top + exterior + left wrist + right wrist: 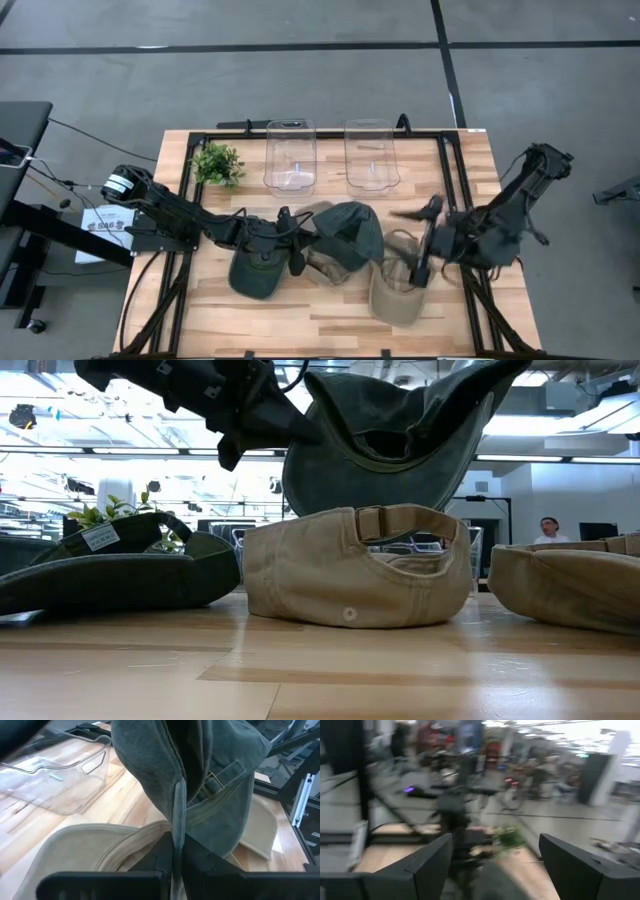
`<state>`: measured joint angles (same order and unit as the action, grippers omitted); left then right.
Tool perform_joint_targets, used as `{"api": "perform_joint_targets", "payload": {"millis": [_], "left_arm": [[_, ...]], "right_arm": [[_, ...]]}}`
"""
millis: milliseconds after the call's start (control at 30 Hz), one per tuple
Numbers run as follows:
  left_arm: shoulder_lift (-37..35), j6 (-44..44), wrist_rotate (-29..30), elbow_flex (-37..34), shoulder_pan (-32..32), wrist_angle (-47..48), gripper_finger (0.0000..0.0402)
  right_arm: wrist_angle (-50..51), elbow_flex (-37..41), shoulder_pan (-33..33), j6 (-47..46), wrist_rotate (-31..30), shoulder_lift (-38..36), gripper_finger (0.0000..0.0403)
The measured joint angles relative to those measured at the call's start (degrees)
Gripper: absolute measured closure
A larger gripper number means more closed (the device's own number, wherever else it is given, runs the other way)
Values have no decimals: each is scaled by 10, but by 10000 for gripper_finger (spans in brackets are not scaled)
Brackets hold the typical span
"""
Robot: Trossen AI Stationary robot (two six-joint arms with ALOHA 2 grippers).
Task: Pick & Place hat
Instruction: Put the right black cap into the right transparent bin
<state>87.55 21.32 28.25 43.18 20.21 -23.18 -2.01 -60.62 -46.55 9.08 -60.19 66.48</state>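
Starting at the left of the high view, a small green potted plant [217, 163] sits near the upper left corner of the light wooden slatted table [330, 310], which stands on a grey floor [300, 80] marked with dark lines. Below and right of the plant, a dark green cloth cap [257, 272] lies flat on the boards. The left gripper [298, 240] reaches across it toward the middle, fingers pressed together on the edge of a grey-green corduroy cap [350, 232], which the low view shows lifted clear above a tan cotton cap [358, 580] resting on the wood. Two clear plastic bins [290, 155] stand side by side along the upper middle of the table. Right of centre, a second tan cap [397, 292] lies near the lower edge, with the right gripper [428, 235] high above it, fingers spread wide apart and holding nothing. Beyond the table in the low view is a bright open workroom with ceiling lights, and a person [549, 530] far off at right.
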Motion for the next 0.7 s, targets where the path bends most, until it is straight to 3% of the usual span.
{"api": "perform_joint_targets", "payload": {"millis": [167, 333, 400, 567, 700], "left_arm": [[0, 0, 0, 0, 0, -5, 380], [0, 0, 0, 0, 7, -13, 380], [-1, 0, 0, 1, 12, -14, 380], [-18, -19, -9, 1, 26, -15, 380], [-31, -30, -9, 2, 45, -13, 380]], "right_arm": [[-2, 0, 9, -37, 0, 63, 112], [2, 0, 60, -83, 5, 99, 120], [9, 0, 85, -107, 45, 104, 127], [71, 0, 146, -186, 211, 108, 152], [132, 0, 174, -226, 228, 108, 190]]}}
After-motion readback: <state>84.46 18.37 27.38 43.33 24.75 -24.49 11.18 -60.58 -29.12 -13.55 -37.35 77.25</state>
